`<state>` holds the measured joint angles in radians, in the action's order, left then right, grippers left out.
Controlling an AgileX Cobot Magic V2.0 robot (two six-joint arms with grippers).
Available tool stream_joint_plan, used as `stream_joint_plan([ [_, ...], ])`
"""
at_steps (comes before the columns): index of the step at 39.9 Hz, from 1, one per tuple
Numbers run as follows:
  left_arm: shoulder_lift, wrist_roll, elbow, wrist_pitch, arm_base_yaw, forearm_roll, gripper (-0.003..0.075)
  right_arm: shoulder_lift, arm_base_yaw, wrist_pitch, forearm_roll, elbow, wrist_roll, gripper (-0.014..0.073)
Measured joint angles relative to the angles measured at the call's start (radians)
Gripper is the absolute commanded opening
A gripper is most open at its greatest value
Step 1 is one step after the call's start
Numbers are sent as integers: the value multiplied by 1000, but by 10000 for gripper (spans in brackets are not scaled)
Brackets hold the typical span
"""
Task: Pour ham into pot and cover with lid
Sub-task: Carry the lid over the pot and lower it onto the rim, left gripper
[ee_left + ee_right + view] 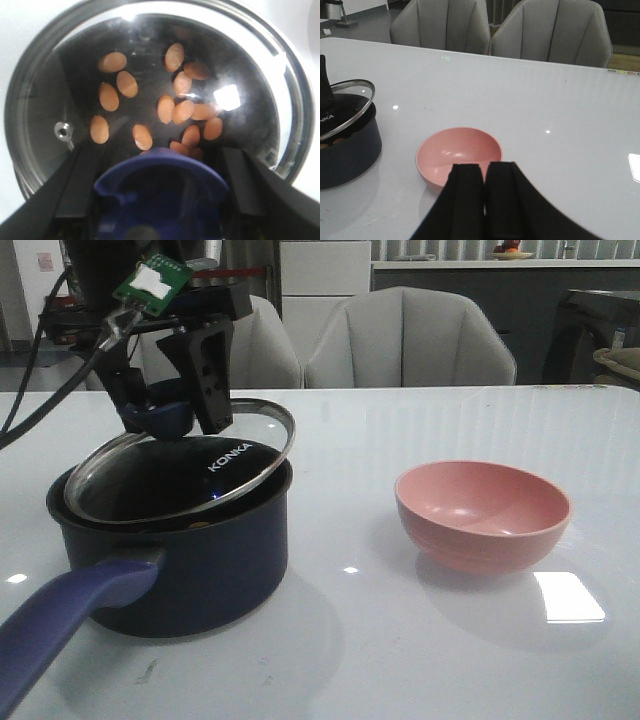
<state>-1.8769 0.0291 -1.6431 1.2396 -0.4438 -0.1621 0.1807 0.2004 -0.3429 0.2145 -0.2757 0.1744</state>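
Observation:
The dark navy pot stands at the left of the table, its blue-purple handle pointing toward the front. Several orange ham slices lie on its black bottom, seen through the glass. My left gripper is shut on the blue knob of the glass KONKA lid. It holds the lid tilted over the pot, with the left edge down at the rim and the right edge raised. My right gripper is shut and empty, just in front of the pink bowl.
The pink bowl stands empty to the right of the pot. Grey chairs stand behind the table's far edge. Cables hang at the far left by my left arm.

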Motion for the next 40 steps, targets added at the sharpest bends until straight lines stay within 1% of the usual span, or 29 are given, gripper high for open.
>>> stream_joint_plan([
  [14, 7, 0, 0, 0, -18, 45, 115, 0, 0, 0, 2, 0, 0, 150],
  [35, 40, 0, 0, 0, -18, 62, 115, 0, 0, 0, 2, 0, 0, 150],
  [40, 51, -4, 29, 0, -18, 63, 115, 0, 0, 0, 2, 0, 0, 150],
])
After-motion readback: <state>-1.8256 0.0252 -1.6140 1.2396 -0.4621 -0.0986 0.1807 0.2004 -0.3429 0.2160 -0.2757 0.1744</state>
